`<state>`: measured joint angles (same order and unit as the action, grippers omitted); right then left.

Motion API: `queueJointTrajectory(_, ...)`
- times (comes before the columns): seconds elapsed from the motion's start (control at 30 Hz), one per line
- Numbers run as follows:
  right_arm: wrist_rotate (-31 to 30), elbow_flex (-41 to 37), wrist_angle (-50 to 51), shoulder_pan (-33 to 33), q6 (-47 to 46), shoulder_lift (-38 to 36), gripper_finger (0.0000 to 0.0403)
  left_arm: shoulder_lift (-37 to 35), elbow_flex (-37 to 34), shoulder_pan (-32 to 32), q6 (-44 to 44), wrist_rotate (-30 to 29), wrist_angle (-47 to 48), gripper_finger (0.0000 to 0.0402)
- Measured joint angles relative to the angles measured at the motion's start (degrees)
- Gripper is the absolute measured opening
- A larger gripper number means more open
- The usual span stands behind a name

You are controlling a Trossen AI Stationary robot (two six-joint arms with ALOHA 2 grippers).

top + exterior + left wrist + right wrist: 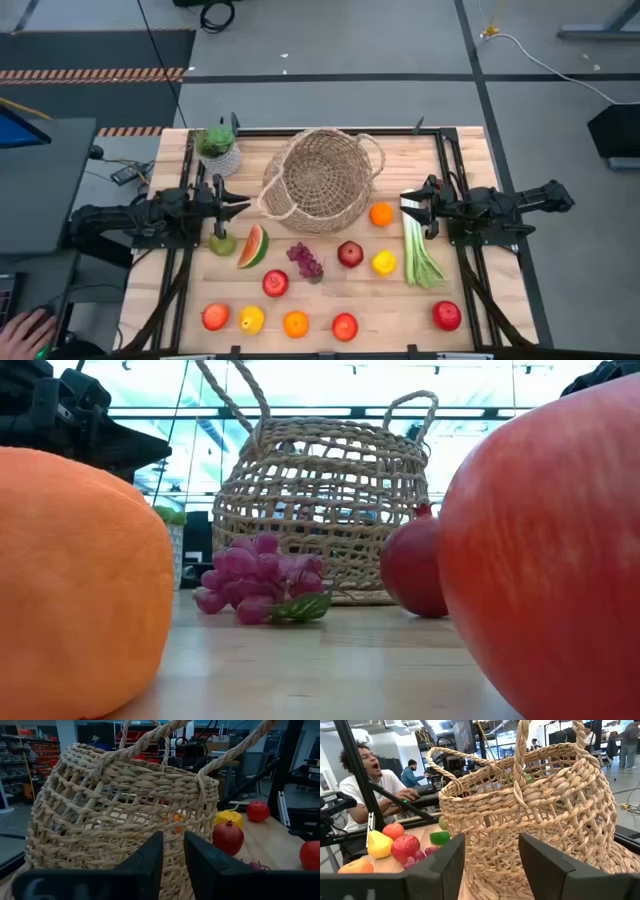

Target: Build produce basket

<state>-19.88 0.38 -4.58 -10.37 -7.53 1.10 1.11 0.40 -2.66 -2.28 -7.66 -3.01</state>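
My left gripper (243, 206) hangs at the middle left of the high view, its fingers (145, 865) set only a narrow gap apart and holding nothing, tips pointed at the basket (320, 180). My right gripper (405, 204) mirrors it at the middle right, fingers (447, 865) about half open and empty, also facing the wicker wall.

The basket sits upright on the table (460, 150) at the upper centre of the high view, between my two grippers, with nothing in it.

The produce lies on the wood below it in the frame: a green pear (222, 243) and watermelon slice (254, 247) at lower left, purple grapes (306, 260) at centre, a pomegranate (350, 254), an orange (381, 214), a yellow pepper (384, 262) and the leek (418, 250) under my right gripper. More fruit lines the bottom edge.

At the upper left stands a potted plant (219, 148).
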Motion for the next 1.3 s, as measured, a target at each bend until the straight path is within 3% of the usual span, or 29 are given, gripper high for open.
queueJointTrajectory(1.3, 0.01, 0.01, 0.0, 0.0, 0.0, -0.02, 0.0191, 0.02, 0.0, 0.0, 0.0, 0.0, 0.0, 0.0087)
